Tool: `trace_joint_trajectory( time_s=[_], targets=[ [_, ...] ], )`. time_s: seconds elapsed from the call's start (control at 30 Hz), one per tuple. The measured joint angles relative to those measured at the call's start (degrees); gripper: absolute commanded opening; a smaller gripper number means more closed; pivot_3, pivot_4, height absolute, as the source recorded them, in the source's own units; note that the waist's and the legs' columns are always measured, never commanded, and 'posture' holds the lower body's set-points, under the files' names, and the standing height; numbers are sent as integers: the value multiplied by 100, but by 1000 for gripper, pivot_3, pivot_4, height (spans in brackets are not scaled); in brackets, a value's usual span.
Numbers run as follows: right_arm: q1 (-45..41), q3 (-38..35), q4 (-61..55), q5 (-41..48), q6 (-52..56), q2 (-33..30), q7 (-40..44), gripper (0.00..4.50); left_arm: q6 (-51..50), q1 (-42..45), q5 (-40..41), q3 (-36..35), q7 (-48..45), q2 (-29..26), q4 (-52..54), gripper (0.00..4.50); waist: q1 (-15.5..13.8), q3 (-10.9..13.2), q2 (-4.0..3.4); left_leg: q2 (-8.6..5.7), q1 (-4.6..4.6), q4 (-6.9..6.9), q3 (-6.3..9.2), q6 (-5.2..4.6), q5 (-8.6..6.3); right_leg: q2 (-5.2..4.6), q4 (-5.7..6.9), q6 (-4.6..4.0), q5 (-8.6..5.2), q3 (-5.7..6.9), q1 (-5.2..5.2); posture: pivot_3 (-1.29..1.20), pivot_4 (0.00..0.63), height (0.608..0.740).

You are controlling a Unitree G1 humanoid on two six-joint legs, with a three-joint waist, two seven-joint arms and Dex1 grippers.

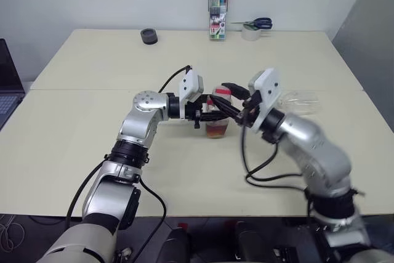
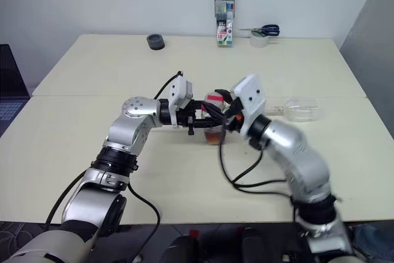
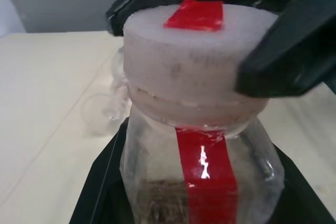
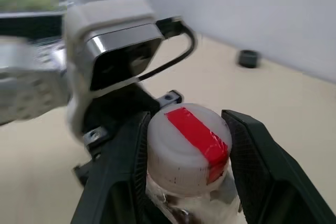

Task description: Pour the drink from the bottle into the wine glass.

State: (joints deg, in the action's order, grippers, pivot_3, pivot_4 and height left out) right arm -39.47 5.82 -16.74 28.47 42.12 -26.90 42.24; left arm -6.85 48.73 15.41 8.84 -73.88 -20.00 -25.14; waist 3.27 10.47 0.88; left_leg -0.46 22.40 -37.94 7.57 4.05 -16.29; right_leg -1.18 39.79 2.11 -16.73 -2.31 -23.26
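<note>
A pale cream table (image 1: pixel 92 146) fills the room's foreground, made of 2 matte slabs meeting along a thin seam. Behind it stands a plain whitish wall, with a grey panel at the right and the edge of a laptop (image 1: pixel 7 87) at the far left.

Along the table's far edge sit a small dark round object (image 1: pixel 148 36), a tall clear marker-pen case (image 1: pixel 218 12) with a black handle, and a roll of tape (image 1: pixel 250 32) with blue-handled scissors (image 1: pixel 255 24) lying on it.

Held in the air above the table's middle is the bottle (image 1: pixel 217 117), small, clear plastic and squarish, with a wide neck. A glossy red label strip runs down its side, and its thick white cap (image 4: pixel 188 150) carries a red stripe across the top. The drink (image 1: pixel 217 130), amber-red and translucent, lies low in the bottle.

The left gripper (image 1: pixel 212 115) reaches in level from the left, and its 2 black fingers pinch the bottle's body. The right gripper (image 4: pixel 188 153) comes in from the right at the cap; its 2 black fingers (image 4: pixel 260 171) flank the cap on either side, lying against or just beside it, and I cannot tell if they grip it.

The wine glass (image 1: pixel 300 102), clear and round-bowled, lies on its side on the table, right of the bottle and behind the right arm.
</note>
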Motion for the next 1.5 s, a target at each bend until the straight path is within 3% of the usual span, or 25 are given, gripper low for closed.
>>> trace_joint_trajectory(
  time_s=[0.03, 0.17, 0.3, 0.4, 0.53, 0.73, 0.83, 1.37, 1.5],
  targets=[
    [-228, -1, 242, 113, 94, -164, 322, 1828, 1, 26, 0, 2, -22, 30, -16, 1806, 0, 0, 0, 4, 0, 1, 3, 0, 0, 3, -1, -1, 0, 2, 0, 0, 150, 740],
    [-288, -77, 466, 328, 262, -214, 558, 3190, 75, 62, -4, -1, -44, 38, -43, 1799, 0, 0, 0, 4, 7, 5, 5, 2, 1, 1, 5, -6, -3, 1, -7, 0, 150, 740],
    [-212, -290, 327, 291, 235, -201, 245, 4499, 92, 61, -6, -29, 90, 36, -45, 1799, -4, 0, 0, -4, 15, -4, 5, 3, 1, -12, 6, -6, -3, -2, -11, 0, 150, 740],
    [-16, -472, -207, 193, 203, -366, -30, 4500, 92, 65, -10, -53, 297, 90, -90, 1799, -25, 0, 0, -4, 17, -3, 10, 3, 1, -11, 6, -5, -3, 2, -11, 0, 150, 740],
    [863, -674, -1286, 39, 234, -303, -791, 4500, 93, 87, -38, -175, 642, 156, -391, 1799, -41, 0, 1, -4, 19, -3, 9, 3, 1, -10, 7, -5, -3, 0, -12, 0, 150, 740],
    [1331, -122, -1939, -877, 199, 1000, -2626, 4500, 115, 212, -73, -210, 830, 284, -495, 1798, 5, -1, -1, 3, 12, -3, 4, 25, 14, 1, 19, -5, -3, -6, -17, 0, 150, 740],
    [1331, 284, -1932, -1283, 191, 1405, -3144, 4500, 128, 266, -91, -207, 818, 290, -533, 1798, 3, -1, -1, 1, 13, -3, 5, 26, 14, 1, 18, -5, -3, -6, -18, 0, 150, 740],
    [1129, 541, -1285, -1835, -35, 2039, -3493, 4500, 259, 293, -199, -202, 698, 330, -702, 1798, 5, -1, -1, -1, 13, -2, 4, 25, 14, -1, 16, -5, -3, -5, -17, 0, 150, 740],
    [1128, 539, -1163, -1891, -58, 2065, -3495, 3570, 258, 293, -200, -202, 696, 330, -700, 1798, 5, -1, -1, -1, 13, -2, 5, 25, 14, -1, 17, -5, -3, -5, -17, 0, 150, 740]
  ],
)
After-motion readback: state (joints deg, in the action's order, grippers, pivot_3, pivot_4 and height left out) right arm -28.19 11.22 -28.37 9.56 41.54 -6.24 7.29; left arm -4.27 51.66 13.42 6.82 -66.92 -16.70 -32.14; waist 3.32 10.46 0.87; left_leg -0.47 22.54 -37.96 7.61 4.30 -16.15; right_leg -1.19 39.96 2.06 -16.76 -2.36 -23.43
